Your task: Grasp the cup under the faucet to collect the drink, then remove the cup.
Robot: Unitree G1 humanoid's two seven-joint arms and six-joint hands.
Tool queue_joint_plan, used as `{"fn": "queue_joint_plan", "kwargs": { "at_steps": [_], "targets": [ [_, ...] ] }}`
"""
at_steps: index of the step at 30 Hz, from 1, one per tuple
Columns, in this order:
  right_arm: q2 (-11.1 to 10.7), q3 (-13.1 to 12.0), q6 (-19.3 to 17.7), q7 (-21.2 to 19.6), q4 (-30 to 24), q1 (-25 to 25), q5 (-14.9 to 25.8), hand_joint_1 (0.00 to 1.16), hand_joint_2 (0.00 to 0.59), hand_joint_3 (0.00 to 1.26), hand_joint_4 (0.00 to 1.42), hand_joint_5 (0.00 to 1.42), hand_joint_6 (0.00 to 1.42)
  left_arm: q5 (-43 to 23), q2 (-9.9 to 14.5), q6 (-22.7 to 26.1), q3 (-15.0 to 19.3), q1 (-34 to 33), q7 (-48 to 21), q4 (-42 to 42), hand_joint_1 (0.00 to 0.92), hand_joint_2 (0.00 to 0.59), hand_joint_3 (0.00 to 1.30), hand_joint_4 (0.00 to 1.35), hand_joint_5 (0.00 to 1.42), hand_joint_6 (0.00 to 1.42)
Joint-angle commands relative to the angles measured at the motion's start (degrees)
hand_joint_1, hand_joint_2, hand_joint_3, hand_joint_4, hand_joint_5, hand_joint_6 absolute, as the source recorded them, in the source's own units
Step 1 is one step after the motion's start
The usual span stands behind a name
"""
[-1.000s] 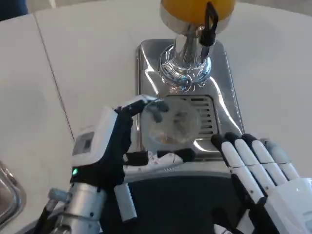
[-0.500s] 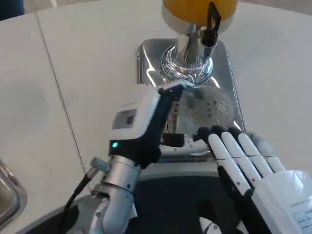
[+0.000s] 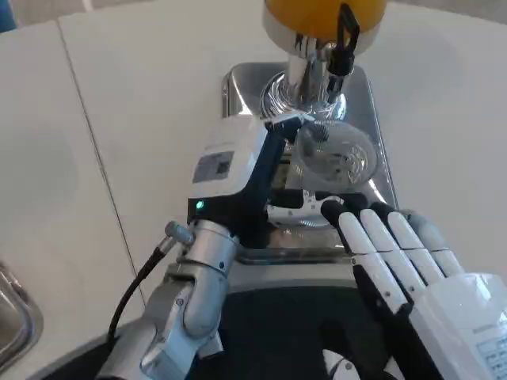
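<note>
A clear plastic cup point(image 3: 333, 162) is held above the steel drip tray point(image 3: 238, 91), just in front of the chrome dispenser column point(image 3: 305, 91) and below the black tap lever point(image 3: 345, 36). My left hand point(image 3: 242, 178) grips the cup from its left side, with fingers curled round its near wall. My right hand point(image 3: 400, 253) hovers flat, fingers extended, at the tray's near right corner, holding nothing. An orange drink tank point(image 3: 325, 12) tops the dispenser.
The white table point(image 3: 119, 119) spreads to the left and right of the tray, with a seam line running down its left part. A metal object's rim point(image 3: 12, 317) shows at the lower left edge.
My left hand has carried the cup away from me, from above the tray's grate to a spot below the tap. The right hand edged slightly forward and left.
</note>
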Motion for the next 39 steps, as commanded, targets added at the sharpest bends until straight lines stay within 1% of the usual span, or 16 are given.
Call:
{"fn": "queue_joint_plan", "kwargs": {
  "at_steps": [1, 9, 15, 18, 20, 24, 26, 28, 30, 31, 33, 35, 36, 39],
  "targets": [
    [0.4, 0.3, 1.0, 1.0, 0.2, 0.0, -0.4, 0.20, 0.586, 0.00, 0.00, 0.00, 0.00, -1.1, -0.3, -0.4, -0.3, -3.6, 2.8, 3.9, 0.778, 0.000, 1.13, 1.24, 1.42, 1.42],
    [0.8, 0.1, 2.2, 2.5, -0.5, -0.9, -0.4, 0.21, 0.586, 0.00, 0.00, 0.00, 0.00, -2.3, -0.7, 0.5, -0.6, -6.6, 5.8, 10.0, 0.779, 0.000, 1.13, 1.24, 1.42, 1.42],
    [1.0, 0.3, 2.5, 2.9, -0.5, -0.8, -0.5, 0.21, 0.586, 0.00, 0.00, 0.00, 0.00, -3.9, 0.2, -0.7, -0.6, -7.2, 6.7, 12.5, 0.779, 0.000, 1.13, 1.22, 1.40, 1.42],
    [1.1, 0.4, 2.6, 2.9, -0.1, -1.2, -0.3, 0.21, 0.586, 0.00, 0.00, 0.00, 0.00, -5.1, 0.5, -1.6, -0.3, -6.9, 7.0, 13.3, 0.775, 0.000, 1.10, 1.20, 1.39, 1.42],
    [1.1, 0.4, 2.8, 2.9, 0.1, -1.3, -0.2, 0.21, 0.586, 0.00, 0.00, 0.00, 0.00, -5.3, 0.8, -2.2, -0.5, -6.7, 7.4, 13.5, 0.773, 0.000, 1.08, 1.18, 1.38, 1.42],
    [1.1, 0.8, 3.0, 2.9, 0.4, -1.5, -0.2, 0.21, 0.586, 0.00, 0.00, 0.00, 0.00, -4.1, 2.1, -3.5, -1.9, -6.1, 9.3, 13.4, 0.773, 0.000, 1.01, 1.15, 1.31, 1.41],
    [1.1, 1.0, 3.1, 2.9, 0.5, -1.4, -0.2, 0.21, 0.586, 0.00, 0.00, 0.00, 0.00, -3.9, 2.4, -3.6, -2.3, -6.1, 9.5, 13.3, 0.766, 0.000, 0.93, 1.08, 1.26, 1.40],
    [1.2, 1.2, 3.2, 2.9, 0.5, -1.3, -0.3, 0.21, 0.586, 0.00, 0.00, 0.00, 0.00, -3.4, 2.7, -3.5, -2.9, -6.1, 9.4, 13.2, 0.765, 0.000, 0.84, 0.98, 1.19, 1.38],
    [1.2, 1.3, 3.5, 2.9, 0.7, -1.2, -0.1, 0.21, 0.586, 0.00, 0.00, 0.00, 0.00, -3.1, 3.0, -3.5, -3.5, -6.1, 9.4, 13.1, 0.741, 0.000, 0.76, 0.87, 1.15, 1.35],
    [1.2, 1.3, 3.6, 2.9, 0.7, -1.1, 0.0, 0.21, 0.586, 0.00, 0.00, 0.00, 0.00, -3.2, 3.1, -3.5, -3.7, -6.0, 9.2, 13.0, 0.715, 0.000, 0.70, 0.81, 1.10, 1.33],
    [1.2, 1.3, 3.7, 2.7, 0.7, -0.7, 0.2, 0.21, 0.586, 0.00, 0.00, 0.00, 0.00, -3.4, 3.3, -3.7, -4.2, -5.9, 8.8, 12.9, 0.617, 0.000, 0.61, 0.69, 1.05, 1.26],
    [1.1, 1.4, 3.7, 2.6, 0.6, -0.4, 0.1, 0.21, 0.586, 0.00, 0.00, 0.00, 0.00, -3.7, 3.4, -3.8, -4.4, -5.9, 8.6, 12.9, 0.480, 0.000, 0.53, 0.59, 1.02, 1.21],
    [1.1, 1.4, 3.8, 2.6, 0.6, -0.3, 0.1, 0.21, 0.586, 0.00, 0.00, 0.00, 0.00, -4.0, 3.4, -4.0, -4.4, -5.9, 8.5, 13.0, 0.432, 0.000, 0.49, 0.55, 1.02, 1.19],
    [1.4, 1.7, 4.3, 2.8, 0.6, -0.3, 0.4, 0.21, 0.586, 0.00, 0.00, 0.00, 0.00, -4.3, 3.5, -4.3, -4.4, -6.0, 8.1, 13.2, 0.359, 0.001, 0.42, 0.47, 0.98, 1.13]
  ]
}}
